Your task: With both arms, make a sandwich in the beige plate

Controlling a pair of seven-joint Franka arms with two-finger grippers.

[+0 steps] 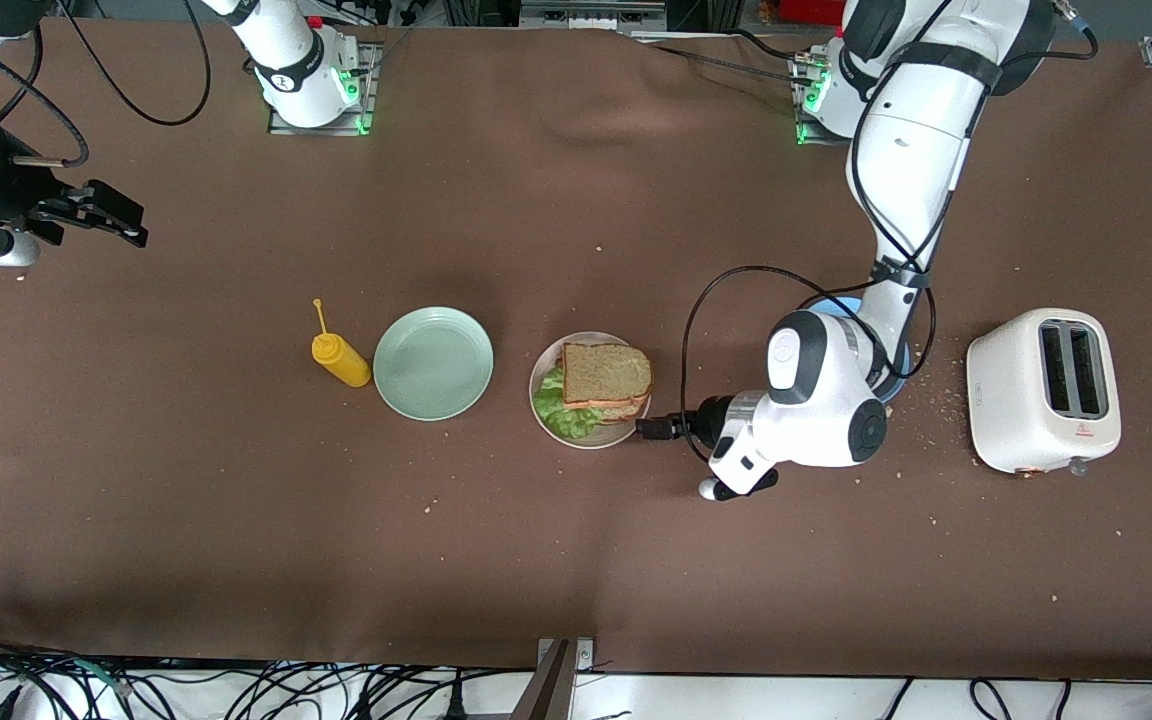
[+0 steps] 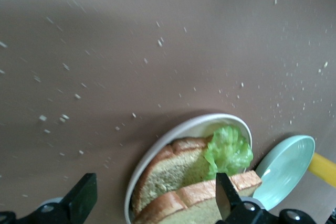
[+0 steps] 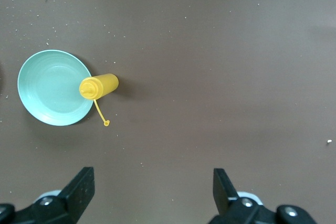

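The sandwich (image 1: pixel 601 385) lies on the beige plate (image 1: pixel 544 372) near the middle of the desk (image 1: pixel 576 560): two bread slices stacked, lettuce (image 1: pixel 558 408) sticking out at the edge toward the mint plate (image 1: pixel 433 362) and the front camera. The left gripper (image 1: pixel 648 428) sits low just beside the plate's rim on the toaster (image 1: pixel 1044 390) side, jaws spread and holding nothing, so the top slice looks just released and the build seems done; the sensible next move is to lift that arm clear without nudging the plate. The right gripper (image 1: pixel 121 222) waits above the desk's right-arm end, jaws spread and empty. A yellow sauce bottle (image 1: pixel 339 358) lies beside the mint plate. Any sauce inside the sandwich is hard to make out, and a blue plate (image 1: pixel 904 362) is mostly covered by the left arm.
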